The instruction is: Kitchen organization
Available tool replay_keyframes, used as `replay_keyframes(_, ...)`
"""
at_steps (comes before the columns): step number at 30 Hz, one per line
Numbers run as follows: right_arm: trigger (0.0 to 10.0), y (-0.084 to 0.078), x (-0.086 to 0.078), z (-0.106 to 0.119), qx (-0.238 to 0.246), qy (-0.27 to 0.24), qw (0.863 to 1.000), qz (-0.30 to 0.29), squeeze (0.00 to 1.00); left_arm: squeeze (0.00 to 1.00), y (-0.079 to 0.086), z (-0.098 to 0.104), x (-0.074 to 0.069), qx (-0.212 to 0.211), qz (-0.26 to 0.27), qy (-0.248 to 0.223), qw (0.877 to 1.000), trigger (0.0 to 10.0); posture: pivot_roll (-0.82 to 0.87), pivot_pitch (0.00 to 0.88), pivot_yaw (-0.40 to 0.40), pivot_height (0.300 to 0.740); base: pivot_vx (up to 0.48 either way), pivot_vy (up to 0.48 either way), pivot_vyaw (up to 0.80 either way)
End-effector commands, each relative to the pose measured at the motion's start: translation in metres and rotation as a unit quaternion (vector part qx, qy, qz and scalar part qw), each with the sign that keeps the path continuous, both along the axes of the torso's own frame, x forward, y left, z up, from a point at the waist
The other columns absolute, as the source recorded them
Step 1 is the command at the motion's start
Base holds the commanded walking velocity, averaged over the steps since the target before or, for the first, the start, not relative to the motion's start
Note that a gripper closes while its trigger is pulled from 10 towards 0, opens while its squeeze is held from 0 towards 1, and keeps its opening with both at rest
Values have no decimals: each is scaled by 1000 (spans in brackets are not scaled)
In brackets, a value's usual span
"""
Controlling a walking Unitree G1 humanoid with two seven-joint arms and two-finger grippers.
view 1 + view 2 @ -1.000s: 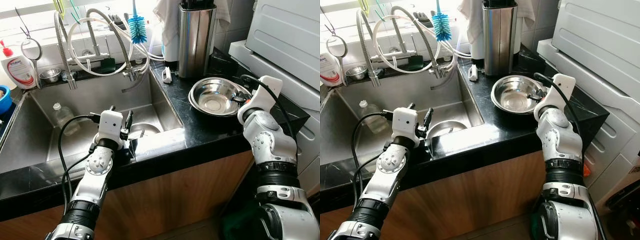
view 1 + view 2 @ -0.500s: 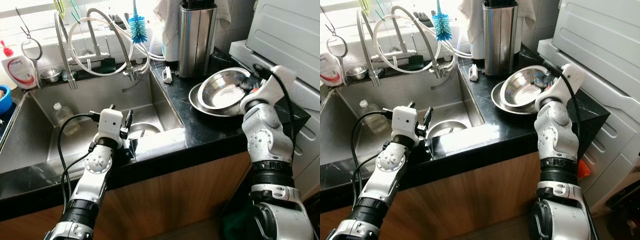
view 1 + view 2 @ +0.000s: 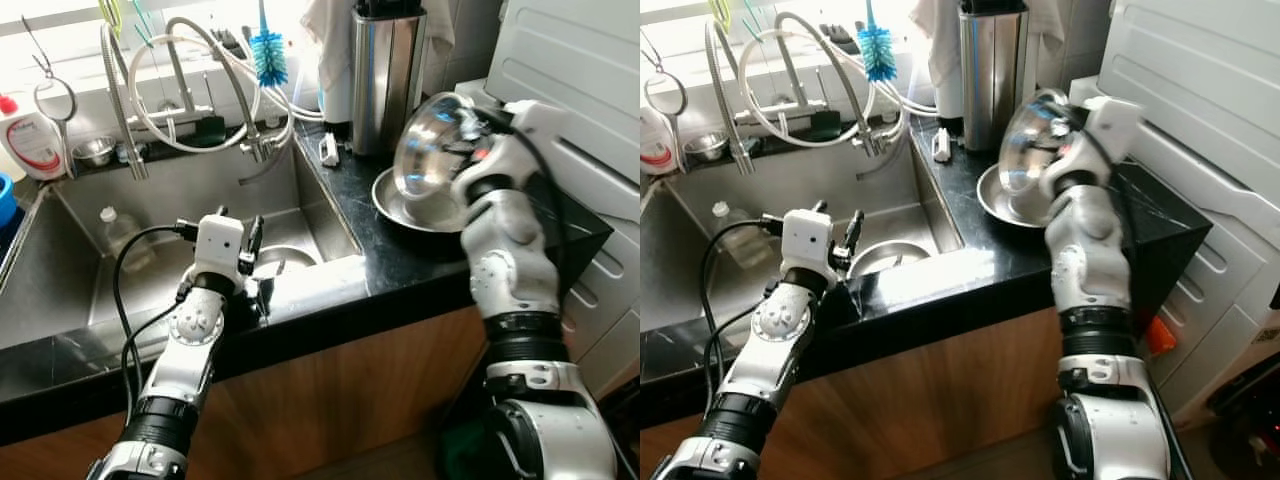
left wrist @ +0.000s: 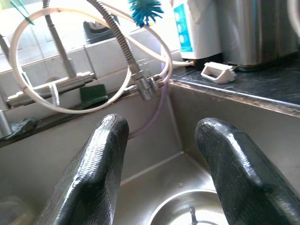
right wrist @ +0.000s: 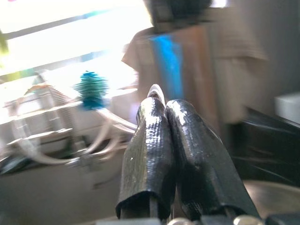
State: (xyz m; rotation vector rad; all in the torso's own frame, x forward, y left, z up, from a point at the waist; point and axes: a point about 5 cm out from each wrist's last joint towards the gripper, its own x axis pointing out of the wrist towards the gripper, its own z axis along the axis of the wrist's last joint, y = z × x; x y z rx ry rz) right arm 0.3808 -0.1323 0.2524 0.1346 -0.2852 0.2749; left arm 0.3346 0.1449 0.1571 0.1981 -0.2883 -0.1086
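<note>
Right gripper [image 5: 161,154] pinches the rim of a steel bowl [image 3: 432,148], lifted and tilted above a 2nd bowl [image 3: 415,208] on the black counter [image 3: 400,262]. Left gripper [image 4: 161,159] hangs open over the sink [image 3: 150,240].

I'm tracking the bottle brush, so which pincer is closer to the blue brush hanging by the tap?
Left. The left pincer hovers over the sink, below the blue brush; the right pincer holds a steel bowl over the counter, farther off.
</note>
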Motion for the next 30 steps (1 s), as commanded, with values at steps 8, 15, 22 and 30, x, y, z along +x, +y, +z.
replay_keyframes(8,10000,35,3,-1,-51,-6,991,122,0,0,4,3,0,1,17,-9,1000,10000,-122,0,54,740,0,0,0)
replay_keyframes(15,10000,47,5,-25,-103,37,979,171,0,0,6,2,-1,1,24,-9,1000,10000,-110,0,46,740,0,0,0)
replay_keyframes(22,10000,58,-1,-47,-129,56,963,231,0,0,9,1,-2,-1,32,-9,999,10000,-104,0,40,740,0,0,0)
replay_keyframes(30,10000,56,-3,-63,-151,79,955,243,0,0,8,2,-1,-3,31,-10,999,10000,-108,0,40,740,0,0,0)
